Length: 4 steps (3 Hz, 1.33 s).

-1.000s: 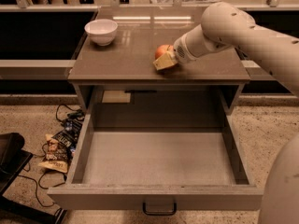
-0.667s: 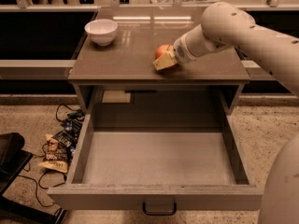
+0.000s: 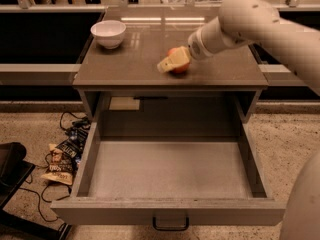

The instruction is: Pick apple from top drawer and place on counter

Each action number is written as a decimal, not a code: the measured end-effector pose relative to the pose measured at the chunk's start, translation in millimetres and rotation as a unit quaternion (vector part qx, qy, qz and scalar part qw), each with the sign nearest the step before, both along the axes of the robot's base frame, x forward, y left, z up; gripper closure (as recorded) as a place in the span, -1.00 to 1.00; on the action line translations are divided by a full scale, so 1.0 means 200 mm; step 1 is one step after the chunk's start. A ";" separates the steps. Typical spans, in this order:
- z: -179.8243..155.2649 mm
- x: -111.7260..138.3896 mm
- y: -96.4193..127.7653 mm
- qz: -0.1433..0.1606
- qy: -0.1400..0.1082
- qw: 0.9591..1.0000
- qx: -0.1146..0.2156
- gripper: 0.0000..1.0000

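The apple [image 3: 181,66], small and red-orange, sits on the counter [image 3: 130,64] right of its middle, near the front edge. My gripper [image 3: 174,61] reaches in from the right and is open at the apple; one cream finger [image 3: 169,64] lies across its front and the other is hidden behind it. The top drawer [image 3: 170,171] is pulled fully open below the counter. Its grey floor is bare and its dark handle [image 3: 171,225] shows at the front.
A white bowl [image 3: 108,33] stands at the counter's back left. Cables and snack packets [image 3: 62,159] lie on the speckled floor left of the drawer, beside a black object [image 3: 11,169]. My arm [image 3: 270,29] spans the right side.
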State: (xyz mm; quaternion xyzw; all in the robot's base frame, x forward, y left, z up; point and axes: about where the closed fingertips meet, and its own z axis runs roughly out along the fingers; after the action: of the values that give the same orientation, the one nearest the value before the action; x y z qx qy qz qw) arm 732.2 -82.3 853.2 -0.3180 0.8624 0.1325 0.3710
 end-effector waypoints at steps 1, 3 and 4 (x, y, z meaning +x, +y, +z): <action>0.26 -0.02 -0.01 0.051 -0.030 0.997 -0.046 -1.00; 0.74 -0.36 -0.38 0.091 -0.047 0.980 -0.171 -1.00; 0.83 -0.55 -0.64 0.046 -0.045 0.977 -0.201 -1.00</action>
State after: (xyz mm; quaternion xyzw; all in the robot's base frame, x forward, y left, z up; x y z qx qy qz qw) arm 621.8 -210.8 1019.5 -0.4312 0.8383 -0.0414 0.3312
